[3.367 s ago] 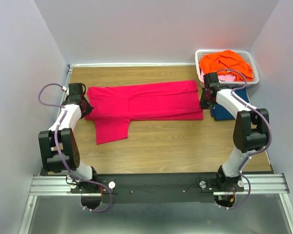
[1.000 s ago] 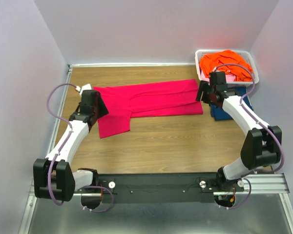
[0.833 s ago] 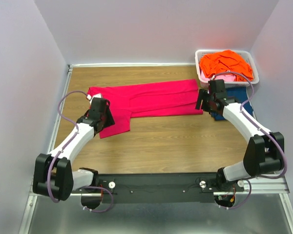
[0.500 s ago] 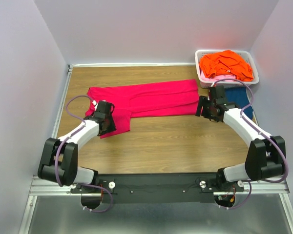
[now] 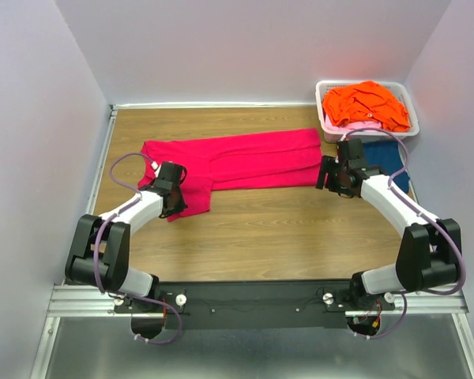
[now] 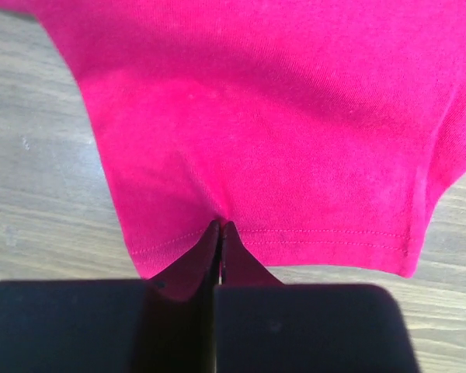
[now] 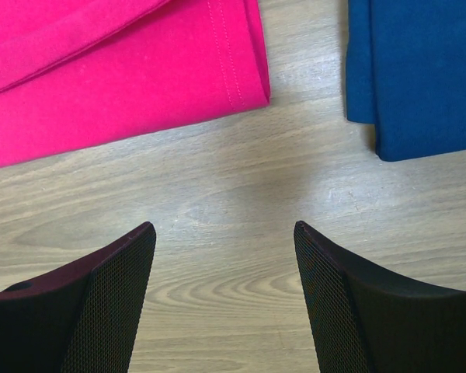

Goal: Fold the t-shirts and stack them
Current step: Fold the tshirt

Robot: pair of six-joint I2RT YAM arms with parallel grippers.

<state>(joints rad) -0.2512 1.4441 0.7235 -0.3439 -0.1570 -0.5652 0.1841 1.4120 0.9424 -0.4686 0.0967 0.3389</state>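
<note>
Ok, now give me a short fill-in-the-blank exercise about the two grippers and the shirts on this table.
1. The left gripper is ____ on the sleeve hem of the bright magenta cloth t-shirt.
2. The right gripper hangs ____ over the bare wooden table.
3. The crumpled cloth t-shirt on top in the white plastic basket is ____.
Missing words: shut; open; orange.

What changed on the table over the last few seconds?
The left gripper moved from the far left edge of the magenta t-shirt toward the near side and shut on its sleeve hem. The right gripper drew slightly nearer, open above the bare table. The blue t-shirt, orange t-shirt and basket stayed put.
</note>
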